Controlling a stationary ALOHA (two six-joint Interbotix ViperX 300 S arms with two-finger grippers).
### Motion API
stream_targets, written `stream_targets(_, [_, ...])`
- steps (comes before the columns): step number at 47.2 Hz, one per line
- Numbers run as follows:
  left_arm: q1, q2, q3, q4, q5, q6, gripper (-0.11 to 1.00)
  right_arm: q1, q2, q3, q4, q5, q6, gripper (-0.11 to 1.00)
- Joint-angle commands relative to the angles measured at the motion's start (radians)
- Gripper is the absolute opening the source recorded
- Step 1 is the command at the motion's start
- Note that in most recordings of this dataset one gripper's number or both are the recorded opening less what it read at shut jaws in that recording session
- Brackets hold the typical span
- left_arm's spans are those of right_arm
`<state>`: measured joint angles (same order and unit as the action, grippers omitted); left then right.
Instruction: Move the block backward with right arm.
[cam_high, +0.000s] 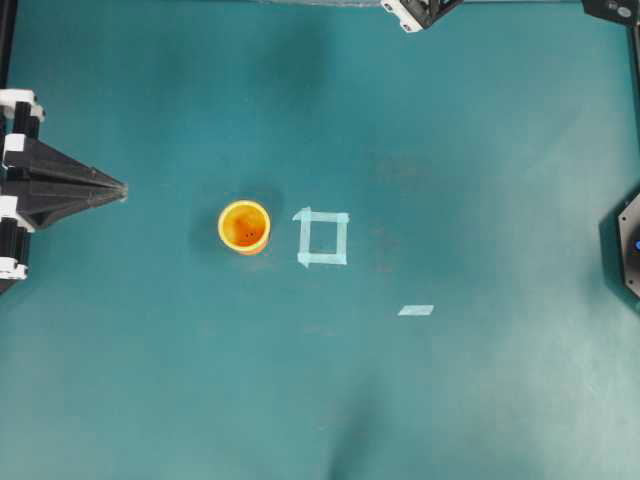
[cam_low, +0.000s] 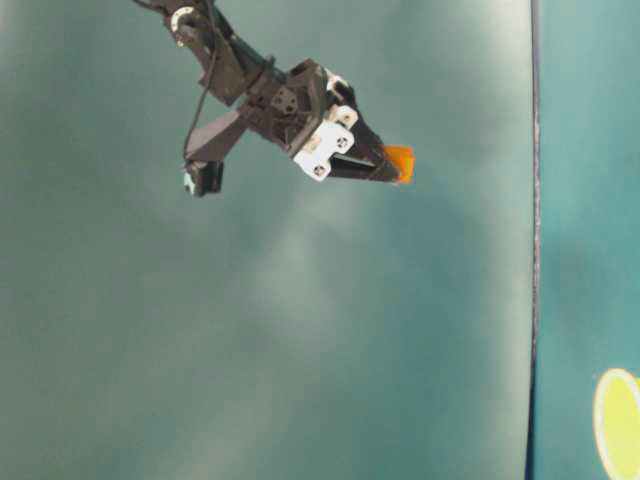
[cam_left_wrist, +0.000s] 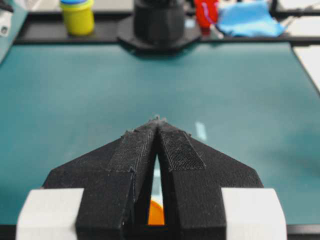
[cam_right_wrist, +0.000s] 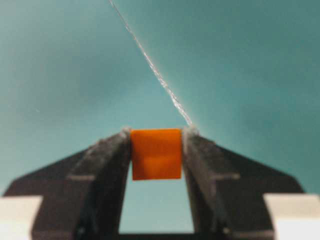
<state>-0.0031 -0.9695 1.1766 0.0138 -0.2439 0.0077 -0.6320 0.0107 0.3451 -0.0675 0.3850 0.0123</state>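
The block (cam_right_wrist: 156, 152), a small orange cube, is pinched between the fingertips of my right gripper (cam_right_wrist: 156, 134). The table-level view shows that gripper (cam_low: 392, 166) held up in the air, tilted down to the right, with the block (cam_low: 401, 162) at its tip. From overhead only a white and black piece of the right arm (cam_high: 415, 12) shows at the top edge, and the block is out of view there. My left gripper (cam_high: 122, 188) rests at the left side, shut to a point and holding nothing (cam_left_wrist: 158, 120).
A round yellow-orange cup (cam_high: 244, 226) stands left of centre, beside a pale blue tape square (cam_high: 322, 237). A short tape strip (cam_high: 415, 310) lies further right. The right arm's base (cam_high: 628, 245) sits at the right edge. Beyond the mat are a yellow-green pot (cam_left_wrist: 77, 17) and a blue cloth (cam_left_wrist: 247, 20).
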Motion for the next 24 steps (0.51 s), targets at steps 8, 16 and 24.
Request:
stream_targets(8, [-0.002, 0.003, -0.032, 0.003, -0.005, 0.0, 0.0, -0.003, -0.015, -0.021, 0.002, -0.006, 0.0, 0.41])
stream_targets(16, [-0.002, 0.003, -0.032, 0.002, -0.005, 0.0, 0.0, -0.003, -0.015, -0.021, 0.003, -0.003, 0.0, 0.41])
stream_targets(24, [0.0, 0.003, -0.034, 0.003, -0.005, 0.0, 0.0, -0.003, -0.015, -0.02, 0.003, -0.003, 0.0, 0.41])
